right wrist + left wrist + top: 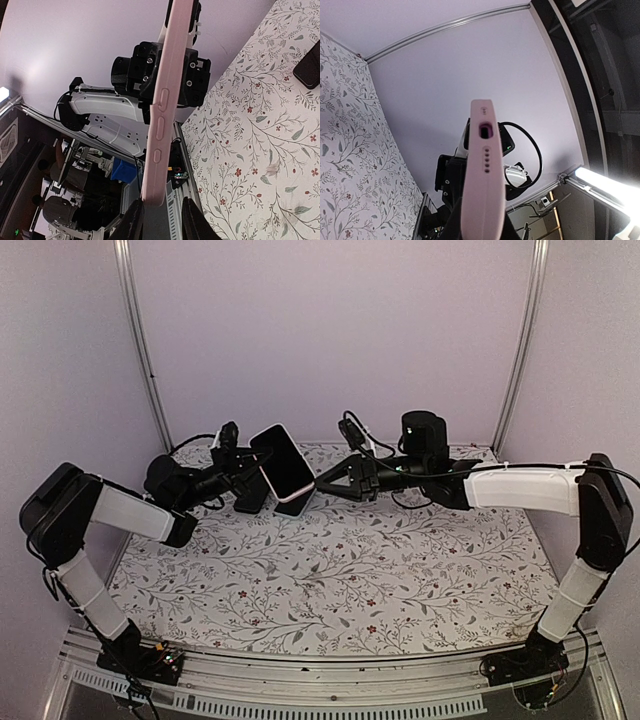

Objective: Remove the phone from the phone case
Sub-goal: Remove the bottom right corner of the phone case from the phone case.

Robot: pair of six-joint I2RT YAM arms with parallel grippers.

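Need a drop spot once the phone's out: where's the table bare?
Bare: the floral tablecloth between the raised pink-cased phone and the near metal rail. Crowded: the far strip, where the left arm, right arm, black cables and a dark flat object meet.

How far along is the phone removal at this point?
Done: left tool holds the pink phone case up off the table. In hand: right tool straddles the case's end, not visibly clamped. Left: the phone shows its dark screen inside the case, so separating remains.

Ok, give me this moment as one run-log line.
left claw: shut on cased phone, held above table | right claw: straddling its end, grip unclear | removal: not done
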